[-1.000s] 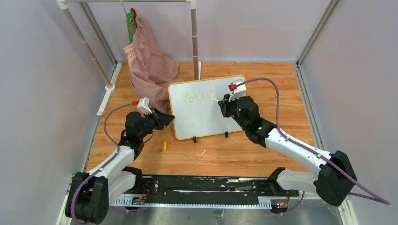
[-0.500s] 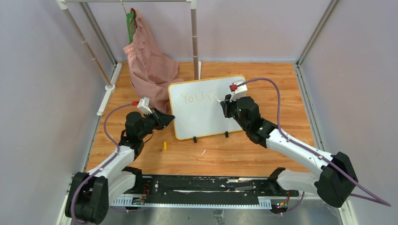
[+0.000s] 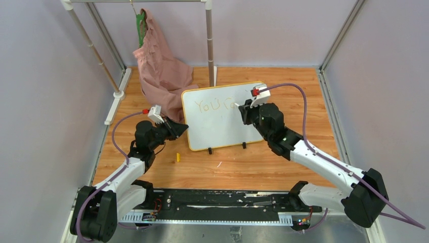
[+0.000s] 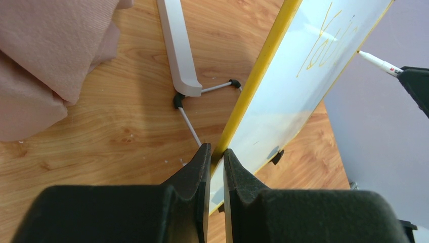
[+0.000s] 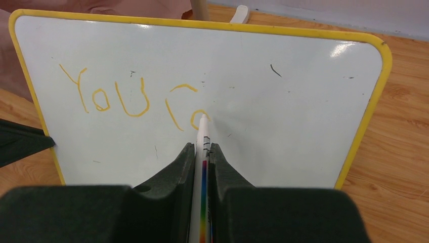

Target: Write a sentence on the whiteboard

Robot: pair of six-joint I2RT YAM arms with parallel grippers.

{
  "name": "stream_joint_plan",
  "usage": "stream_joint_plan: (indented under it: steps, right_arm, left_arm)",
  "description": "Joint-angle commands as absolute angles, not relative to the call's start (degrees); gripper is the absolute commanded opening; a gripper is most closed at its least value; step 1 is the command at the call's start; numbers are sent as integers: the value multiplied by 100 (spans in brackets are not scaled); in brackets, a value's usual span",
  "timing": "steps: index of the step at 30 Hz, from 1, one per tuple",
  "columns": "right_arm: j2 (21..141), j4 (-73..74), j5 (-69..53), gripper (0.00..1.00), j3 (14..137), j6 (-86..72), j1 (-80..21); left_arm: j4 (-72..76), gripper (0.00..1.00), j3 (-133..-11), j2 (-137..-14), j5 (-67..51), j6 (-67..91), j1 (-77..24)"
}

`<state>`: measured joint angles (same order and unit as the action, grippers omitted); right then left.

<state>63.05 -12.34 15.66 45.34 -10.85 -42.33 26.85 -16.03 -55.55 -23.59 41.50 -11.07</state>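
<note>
Locate the whiteboard (image 3: 222, 119) upright at frame centre on the wooden table (image 3: 243, 167). Your left gripper (image 4: 216, 152) clamps its left yellow edge. Your right gripper (image 5: 202, 148) clamps a marker (image 5: 203, 134), tip touching the unfinished sentence (image 5: 131, 98).

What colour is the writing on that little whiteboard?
The writing is orange-yellow, much like the frame of the whiteboard. It shows best in the right wrist view.

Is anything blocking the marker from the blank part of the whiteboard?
Nothing visible. The right gripper holds the marker at the whiteboard, bare to its right and below; the left gripper pinches only the left edge.
</note>
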Motion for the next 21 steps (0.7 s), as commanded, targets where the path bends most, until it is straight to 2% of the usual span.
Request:
stream_joint_plan:
  steps: [1,21]
  right_arm:
    - [6370,-1300,1625,0,4813,-992,-4190]
    - [6557,-1194,1676,0,4685,-1066,-4160]
  left_arm:
    - [2848,0,-1593,-5424,-2382,4136,-1134]
    - [2848,0,-1599,-5423,-2383,4135,-1134]
